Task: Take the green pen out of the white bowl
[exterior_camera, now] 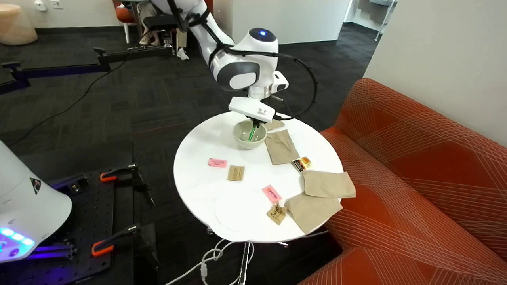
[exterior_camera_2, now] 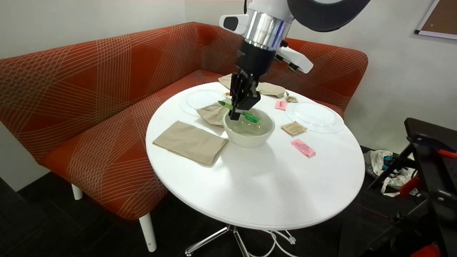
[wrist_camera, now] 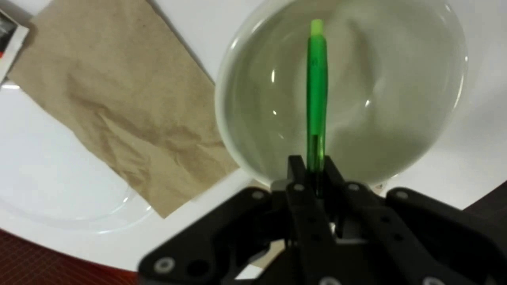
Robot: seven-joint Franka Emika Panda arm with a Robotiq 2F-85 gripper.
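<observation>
The white bowl (exterior_camera: 248, 145) is round and off-white and stands on the round white table; it also shows in an exterior view (exterior_camera_2: 249, 139) and in the wrist view (wrist_camera: 396, 95). My gripper (wrist_camera: 313, 172) is shut on the green pen (wrist_camera: 317, 79) near its middle. In an exterior view the gripper (exterior_camera_2: 234, 112) is at the bowl's rim, and the pen (exterior_camera_2: 251, 117) is tilted over the bowl opening, with both ends sticking out past the fingers. The pen also shows in an exterior view (exterior_camera: 252, 133) in front of the bowl's inside. Whether it touches the bowl I cannot tell.
Brown napkins (exterior_camera_2: 191, 142) lie beside the bowl, with more (exterior_camera: 329, 184) at the table edge. Pink packets (exterior_camera: 217, 162), tan packets (exterior_camera: 236, 173) and a clear plate (exterior_camera_2: 314, 117) lie on the table (exterior_camera_2: 285, 192). A red sofa (exterior_camera: 427, 166) borders the table.
</observation>
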